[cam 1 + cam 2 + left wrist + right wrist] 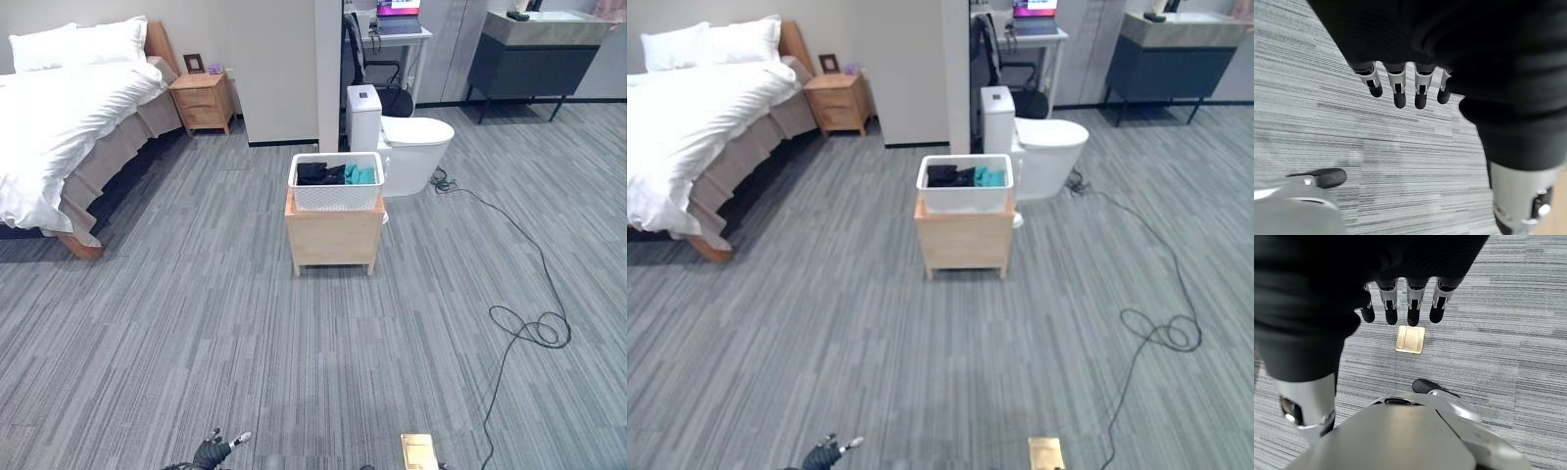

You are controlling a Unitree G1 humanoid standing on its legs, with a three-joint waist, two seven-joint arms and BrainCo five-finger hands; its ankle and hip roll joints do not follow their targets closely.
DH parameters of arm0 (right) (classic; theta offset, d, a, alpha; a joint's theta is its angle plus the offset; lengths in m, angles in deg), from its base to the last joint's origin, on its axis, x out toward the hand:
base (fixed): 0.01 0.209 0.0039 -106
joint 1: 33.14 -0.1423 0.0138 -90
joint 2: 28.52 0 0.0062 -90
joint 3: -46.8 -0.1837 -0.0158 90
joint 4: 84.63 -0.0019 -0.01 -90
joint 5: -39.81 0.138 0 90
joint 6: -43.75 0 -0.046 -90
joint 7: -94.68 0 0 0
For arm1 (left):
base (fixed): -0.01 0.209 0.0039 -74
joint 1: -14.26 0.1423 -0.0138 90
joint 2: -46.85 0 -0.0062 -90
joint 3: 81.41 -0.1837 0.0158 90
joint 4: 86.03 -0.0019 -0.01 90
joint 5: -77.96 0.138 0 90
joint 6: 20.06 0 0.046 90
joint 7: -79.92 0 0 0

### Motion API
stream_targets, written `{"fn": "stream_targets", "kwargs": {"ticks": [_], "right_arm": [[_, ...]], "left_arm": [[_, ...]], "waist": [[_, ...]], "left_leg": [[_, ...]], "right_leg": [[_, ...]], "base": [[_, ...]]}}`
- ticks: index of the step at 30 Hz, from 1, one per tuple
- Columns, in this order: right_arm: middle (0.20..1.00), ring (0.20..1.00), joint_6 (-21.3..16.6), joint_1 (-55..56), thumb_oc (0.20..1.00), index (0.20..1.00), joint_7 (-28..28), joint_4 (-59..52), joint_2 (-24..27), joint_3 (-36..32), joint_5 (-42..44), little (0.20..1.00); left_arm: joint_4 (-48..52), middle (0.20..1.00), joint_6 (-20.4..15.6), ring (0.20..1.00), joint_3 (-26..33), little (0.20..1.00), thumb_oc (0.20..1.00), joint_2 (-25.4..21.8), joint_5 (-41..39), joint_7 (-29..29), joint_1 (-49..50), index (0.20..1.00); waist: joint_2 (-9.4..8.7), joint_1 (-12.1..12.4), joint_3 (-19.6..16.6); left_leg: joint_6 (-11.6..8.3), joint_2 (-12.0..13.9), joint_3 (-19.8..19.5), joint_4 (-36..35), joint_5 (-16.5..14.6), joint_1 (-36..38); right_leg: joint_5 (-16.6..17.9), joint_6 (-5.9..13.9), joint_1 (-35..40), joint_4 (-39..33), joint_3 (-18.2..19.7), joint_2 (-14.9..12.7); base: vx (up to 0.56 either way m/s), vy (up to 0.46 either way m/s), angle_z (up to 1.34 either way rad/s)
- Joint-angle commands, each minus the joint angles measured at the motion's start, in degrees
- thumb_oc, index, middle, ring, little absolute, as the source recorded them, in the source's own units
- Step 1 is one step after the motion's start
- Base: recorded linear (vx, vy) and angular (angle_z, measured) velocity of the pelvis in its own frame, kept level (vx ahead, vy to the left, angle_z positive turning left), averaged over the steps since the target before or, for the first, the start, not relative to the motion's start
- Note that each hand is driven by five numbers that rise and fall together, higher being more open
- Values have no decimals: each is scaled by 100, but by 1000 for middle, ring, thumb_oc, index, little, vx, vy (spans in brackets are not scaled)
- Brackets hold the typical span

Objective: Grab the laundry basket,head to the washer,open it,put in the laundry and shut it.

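In the left eye view, the white laundry basket point(336, 182) with dark and teal laundry point(336, 174) sits on a small wooden stand point(334, 235) at 12 o'clock, well apart from the robot. A toilet point(404, 142) is just behind it at 1 o'clock, and a bed point(69, 113) at 10 o'clock. The left hand point(213, 451) hangs low at 7 o'clock.

The right eye view shows a brass floor plate point(1045, 453) at 5 o'clock.

In the left wrist view, the fingers point(1399, 89) hang straight and apart, holding nothing.

In the right wrist view, the right hand point(1400, 303) is relaxed and empty too.

I judge the step is walking straight to the basket, stopping square to it so that both hands can reach its rim.
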Motion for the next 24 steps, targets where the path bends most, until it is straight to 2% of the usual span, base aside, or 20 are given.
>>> {"fn": "stream_targets", "kwargs": {"ticks": [1, 18, 24], "right_arm": [[1000, 1000, 90, -4, 1000, 1000, 109, 433, -106, 289, -312, 1000], [1000, 1000, 72, -53, 1000, 1000, 115, 363, -71, 257, -140, 1000], [1000, 1000, 25, -106, 1000, 1000, 80, 394, 0, 123, 101, 1000]], "left_arm": [[-328, 1000, -100, 1000, 61, 1000, 1000, -90, 176, -93, -273, 1000], [-350, 1000, -84, 1000, 145, 1000, 1000, -124, 35, -7, -343, 1000], [-275, 1000, -114, 1000, 123, 1000, 1000, -134, -124, 29, -419, 1000]], "waist": [[-356, 18, -32], [-358, 19, 76], [-332, 19, 232]], "left_leg": [[-379, 238, -469, -591, 67, 167], [-466, 340, -670, -591, 197, 9], [-588, 546, -760, -591, 340, -34]], "right_leg": [[246, 836, 653, -868, 22, -713], [141, 727, 636, -868, -110, -587], [-12, 557, 684, -868, -133, -385]], "base": [[0, 0, 14], [-3, -42, 6], [27, -114, 8]]}}
